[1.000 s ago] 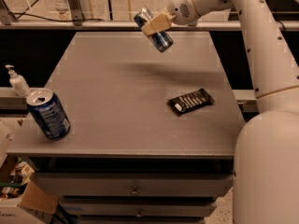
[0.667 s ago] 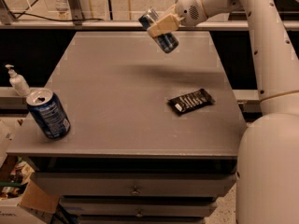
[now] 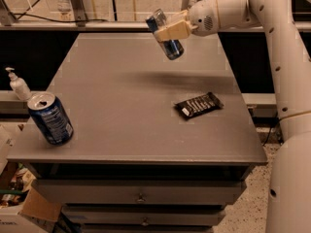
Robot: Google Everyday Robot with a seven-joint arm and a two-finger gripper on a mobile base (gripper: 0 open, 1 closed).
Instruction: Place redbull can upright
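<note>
The redbull can [image 3: 165, 35], slim and blue with a silver top, hangs tilted in the air above the far middle of the grey table [image 3: 131, 106]. Its top leans toward the upper left and its base points down to the right. My gripper [image 3: 169, 31] is shut on the can's middle, with the cream fingers [image 3: 174, 30] wrapped across it. The white arm reaches in from the upper right. The can's shadow falls on the table below it.
A wider dark-blue soda can [image 3: 50, 118] stands at the table's front left corner. A black snack packet [image 3: 198, 105] lies right of centre. A soap pump bottle [image 3: 18, 84] stands off the left edge. Drawers sit under the tabletop.
The gripper with the can has shifted slightly to the right and stays at about the same height. Nothing on the table moved.
</note>
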